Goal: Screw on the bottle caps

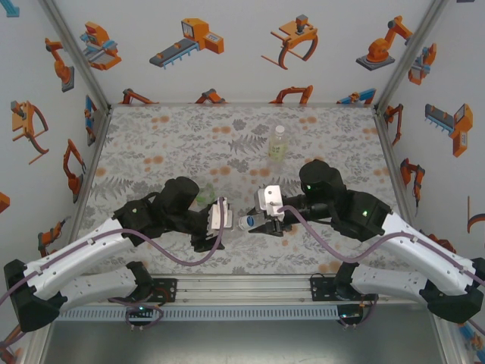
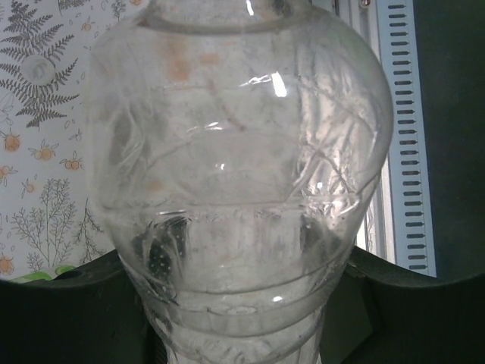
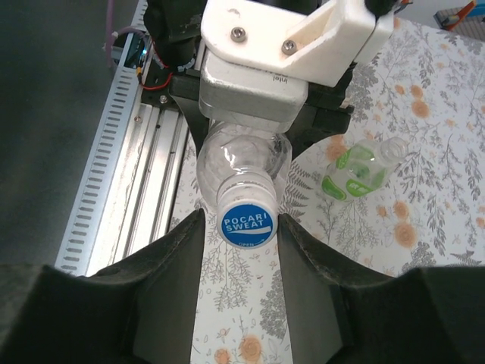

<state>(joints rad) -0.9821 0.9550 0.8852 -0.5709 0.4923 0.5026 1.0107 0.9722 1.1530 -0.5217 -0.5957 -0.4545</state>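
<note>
The left gripper (image 1: 224, 225) is clamped on the body of a colourless clear plastic bottle (image 2: 235, 167), holding it on its side above the near part of the flower-and-fern printed table cloth (image 1: 167, 144), neck pointing toward the other arm; in the left wrist view its dark fingers (image 2: 61, 303) sit on both sides of the bottle's crinkled wall. On the neck sits a round screw cap with a blue printed top (image 3: 246, 221); the right gripper (image 1: 259, 224) faces it end-on, its two dark fingers (image 3: 170, 265) close on either side of the cap, and whether they actually pinch it I cannot tell. A green-tinted clear plastic bottle (image 3: 355, 173) lies on its side on the cloth just beyond the held one, without a cap; a pale yellow clear plastic bottle (image 1: 278, 142) stands upright farther back, well apart from both arms; a small round white cap (image 2: 38, 69) lies loose on a fern print of the cloth.
</note>
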